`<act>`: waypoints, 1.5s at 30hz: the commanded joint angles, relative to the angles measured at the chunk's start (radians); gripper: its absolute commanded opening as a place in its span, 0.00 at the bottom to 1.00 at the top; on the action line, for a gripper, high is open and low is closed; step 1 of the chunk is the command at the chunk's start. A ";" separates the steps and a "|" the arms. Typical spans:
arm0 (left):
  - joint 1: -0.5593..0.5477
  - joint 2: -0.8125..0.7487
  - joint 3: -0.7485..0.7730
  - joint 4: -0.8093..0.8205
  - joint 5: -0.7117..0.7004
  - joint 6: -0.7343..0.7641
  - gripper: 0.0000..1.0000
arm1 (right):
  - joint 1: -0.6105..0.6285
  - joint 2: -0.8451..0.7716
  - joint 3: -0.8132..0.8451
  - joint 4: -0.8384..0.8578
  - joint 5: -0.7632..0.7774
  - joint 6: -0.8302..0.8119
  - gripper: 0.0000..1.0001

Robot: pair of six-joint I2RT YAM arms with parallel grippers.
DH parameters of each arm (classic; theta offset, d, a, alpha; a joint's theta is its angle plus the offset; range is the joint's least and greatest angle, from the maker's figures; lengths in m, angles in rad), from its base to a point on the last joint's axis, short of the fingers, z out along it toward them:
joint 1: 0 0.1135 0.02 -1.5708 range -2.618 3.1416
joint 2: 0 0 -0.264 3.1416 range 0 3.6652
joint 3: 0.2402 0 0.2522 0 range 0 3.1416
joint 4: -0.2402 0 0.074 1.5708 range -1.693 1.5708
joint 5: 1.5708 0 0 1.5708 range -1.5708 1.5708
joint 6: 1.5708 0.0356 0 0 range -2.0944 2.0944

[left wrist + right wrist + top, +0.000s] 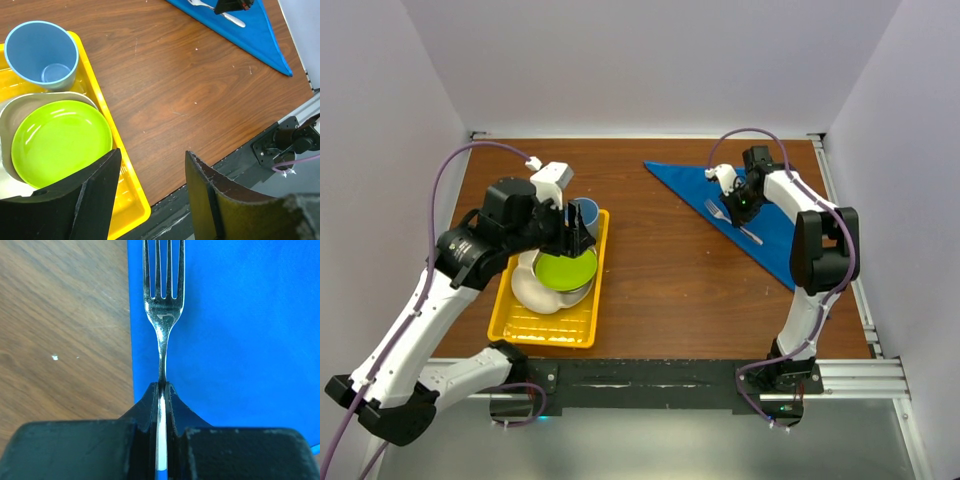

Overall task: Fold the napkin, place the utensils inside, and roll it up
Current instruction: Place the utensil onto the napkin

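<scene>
Where the wooden desk [660,270] reaches its far right corner, the blue napkin [775,245] lies folded into a triangle, well apart from the yellow tray [520,325]. The fork [162,315] is just inside the napkin's long left edge, its axis parallel to that edge (tines pointing straight away from the wrist). The right fingers [161,390] are clamped on its handle, so the right arm is plainly the nearer. The left fingers [152,162] hang spread wide by the tray, gripping nothing.
</scene>
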 commanded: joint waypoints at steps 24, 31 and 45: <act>-0.005 0.020 0.043 0.011 -0.014 0.034 0.59 | -0.020 0.048 0.008 0.043 -0.023 -0.035 0.00; -0.004 0.018 0.040 0.011 -0.015 0.032 0.59 | -0.020 0.054 -0.007 0.046 -0.003 -0.014 0.00; -0.005 0.009 0.037 0.012 -0.012 0.031 0.59 | -0.021 0.061 -0.059 0.057 -0.002 0.020 0.00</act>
